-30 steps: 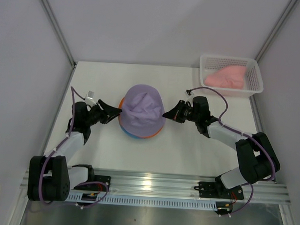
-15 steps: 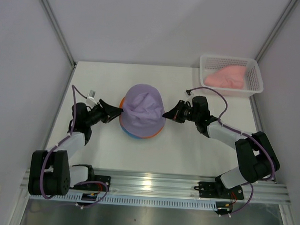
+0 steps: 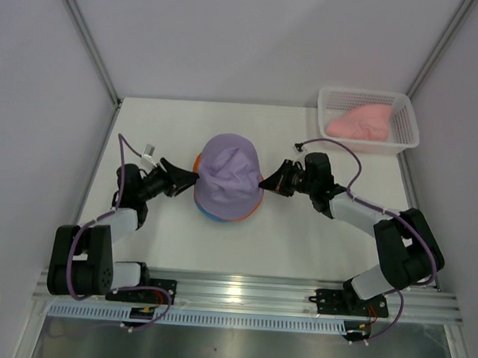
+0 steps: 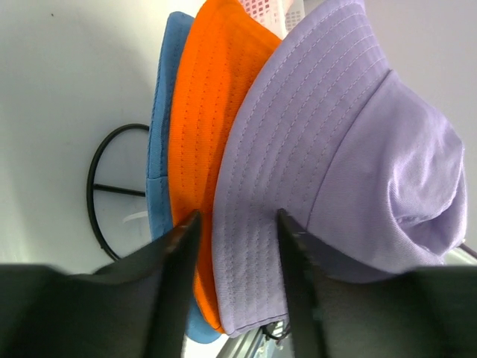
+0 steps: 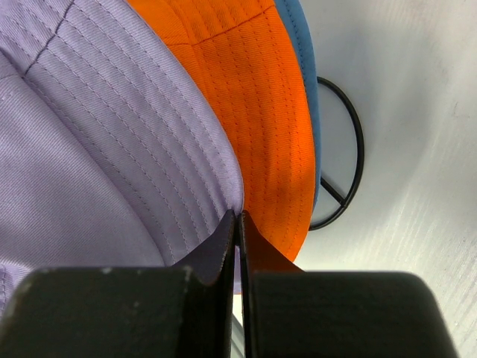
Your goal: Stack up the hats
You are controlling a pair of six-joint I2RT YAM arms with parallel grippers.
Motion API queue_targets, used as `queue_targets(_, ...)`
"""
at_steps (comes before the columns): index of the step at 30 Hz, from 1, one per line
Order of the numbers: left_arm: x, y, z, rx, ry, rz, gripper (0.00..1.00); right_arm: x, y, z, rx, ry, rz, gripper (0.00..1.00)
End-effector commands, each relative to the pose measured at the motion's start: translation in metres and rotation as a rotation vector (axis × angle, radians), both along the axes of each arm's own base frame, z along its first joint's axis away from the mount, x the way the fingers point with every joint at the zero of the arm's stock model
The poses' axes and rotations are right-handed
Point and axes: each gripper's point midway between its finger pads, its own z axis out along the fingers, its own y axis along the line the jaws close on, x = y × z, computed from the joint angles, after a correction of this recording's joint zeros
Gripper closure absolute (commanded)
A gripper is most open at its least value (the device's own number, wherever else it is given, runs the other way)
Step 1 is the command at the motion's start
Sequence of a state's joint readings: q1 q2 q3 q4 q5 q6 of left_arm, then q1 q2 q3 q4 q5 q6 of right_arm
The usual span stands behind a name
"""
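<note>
The lavender hat sits on top of the orange hat and the blue hat at the table's middle. My left gripper is at the stack's left side. In the left wrist view it is open, its jaws straddling the lavender hat's brim with gaps on both sides, and the orange hat and blue hat lie beside it. My right gripper is shut on the edge of the lavender hat's brim, next to the orange hat. The pink hat lies in the basket.
A black wire stand stands under the stack. The white mesh basket is at the back right corner. Grey walls close in the table on the left, back and right, and a metal rail runs along the near edge.
My left gripper has crept slightly right, closer onto the hats' left brim, and its jaws have widened a little. The right gripper and the hats have stayed put.
</note>
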State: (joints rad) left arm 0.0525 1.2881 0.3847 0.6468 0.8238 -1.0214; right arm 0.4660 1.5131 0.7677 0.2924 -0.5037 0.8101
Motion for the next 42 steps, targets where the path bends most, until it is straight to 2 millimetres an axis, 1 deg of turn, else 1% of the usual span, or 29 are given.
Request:
queue_targets(1, 0.0, -0.001, 0.0, 0.031, -0.044, -0.023, 0.46, 0.003, 0.002, -0.004, -0.034, -0.006, 0.003, 1.0)
queue_targets(2, -0.001, 0.0, -0.005, 0.039, -0.023, -0.015, 0.37, 0.003, 0.002, -0.004, -0.034, -0.008, 0.004, 1.0)
queue_targets(4, -0.002, -0.001, -0.005, 0.047, -0.041, -0.018, 0.33, 0.004, 0.002, -0.004, -0.035, -0.007, 0.002, 1.0)
queue_targets(6, -0.002, -0.001, -0.006, 0.044, -0.047, -0.022, 0.33, 0.004, 0.002, -0.004, -0.036, -0.007, 0.003, 1.0)
queue_targets(7, -0.002, -0.002, -0.003, 0.035, -0.064, -0.024, 0.35, 0.004, 0.003, -0.004, -0.034, -0.009, 0.005, 1.0)
queue_targets(8, -0.002, -0.002, -0.001, 0.029, -0.072, -0.027, 0.39, 0.004, 0.003, -0.005, -0.036, -0.005, 0.006, 1.0)
queue_targets(11, -0.002, -0.006, 0.007, -0.002, -0.106, -0.058, 0.46, 0.004, 0.004, -0.006, -0.036, -0.005, 0.007, 1.0)
queue_targets(13, -0.005, -0.009, 0.014, -0.026, -0.137, -0.083, 0.48, 0.004, 0.004, -0.006, -0.037, -0.001, 0.007, 1.0)
queue_targets(15, -0.007, -0.011, 0.013, -0.041, -0.14, -0.095, 0.52, 0.004, 0.004, -0.006, -0.036, -0.002, 0.008, 1.0)
queue_targets(16, -0.009, -0.012, 0.017, -0.049, -0.155, -0.105, 0.53, 0.004, 0.004, -0.007, -0.037, -0.002, 0.009, 1.0)
queue_targets(17, -0.008, -0.012, 0.015, -0.051, -0.147, -0.101, 0.58, 0.004, 0.004, -0.007, -0.038, -0.001, 0.009, 1.0)
queue_targets(19, -0.008, -0.012, 0.012, -0.051, -0.139, -0.104, 0.61, 0.004, 0.004, -0.007, -0.038, -0.001, 0.007, 1.0)
queue_targets(20, -0.008, -0.013, 0.011, -0.05, -0.135, -0.106, 0.66, 0.004, 0.004, -0.008, -0.039, 0.0, 0.007, 1.0)
queue_targets(22, -0.007, -0.013, 0.009, -0.044, -0.126, -0.107, 0.71, 0.004, 0.004, -0.008, -0.041, -0.002, 0.01, 1.0)
queue_targets(24, -0.006, -0.013, 0.006, -0.034, -0.122, -0.103, 0.8, 0.004, 0.003, -0.008, -0.043, -0.003, 0.008, 1.0)
queue_targets(25, -0.007, -0.014, 0.002, -0.023, -0.108, -0.107, 0.84, 0.005, 0.003, -0.008, -0.045, -0.004, 0.006, 1.0)
queue_targets(26, -0.004, -0.014, 0.004, -0.014, -0.112, -0.103, 0.93, 0.005, 0.003, -0.008, -0.045, -0.003, 0.006, 1.0)
queue_targets(27, -0.004, -0.014, 0.001, -0.005, -0.102, -0.1, 0.98, 0.004, 0.003, -0.008, -0.047, -0.003, 0.005, 1.0)
queue_targets(28, -0.005, -0.016, -0.003, 0.02, -0.086, -0.104, 0.99, 0.004, 0.003, -0.009, -0.049, -0.002, 0.005, 1.0)
queue_targets(30, 0.002, -0.013, -0.003, 0.062, -0.079, -0.074, 0.99, 0.004, 0.003, -0.009, -0.054, 0.001, 0.005, 1.0)
queue_targets(31, 0.0, -0.01, -0.016, 0.104, -0.028, -0.064, 0.99, 0.005, 0.001, -0.011, -0.063, -0.003, 0.0, 1.0)
queue_targets(32, -0.003, -0.016, -0.021, 0.131, -0.005, -0.073, 0.99, 0.005, 0.001, -0.012, -0.071, 0.0, -0.002, 1.0)
queue_targets(33, 0.007, -0.01, -0.023, 0.175, 0.007, -0.023, 0.99, 0.004, -0.001, -0.014, -0.091, 0.014, -0.006, 1.0)
queue_targets(34, 0.003, -0.007, -0.034, 0.21, 0.056, -0.016, 0.99, 0.006, -0.003, -0.017, -0.123, 0.003, -0.012, 1.0)
queue_targets(35, 0.003, -0.005, -0.037, 0.221, 0.067, -0.004, 0.99, 0.007, -0.005, -0.018, -0.142, 0.002, -0.016, 1.0)
queue_targets(37, 0.002, 0.001, -0.048, 0.249, 0.113, 0.032, 0.99, 0.006, -0.009, -0.021, -0.186, 0.008, -0.028, 1.0)
queue_targets(39, 0.002, 0.003, -0.056, 0.262, 0.142, 0.043, 0.99, 0.004, -0.011, -0.022, -0.205, 0.006, -0.026, 1.0)
queue_targets(42, -0.001, 0.0, -0.059, 0.251, 0.15, 0.015, 0.99, 0.002, -0.013, -0.023, -0.211, 0.008, -0.023, 1.0)
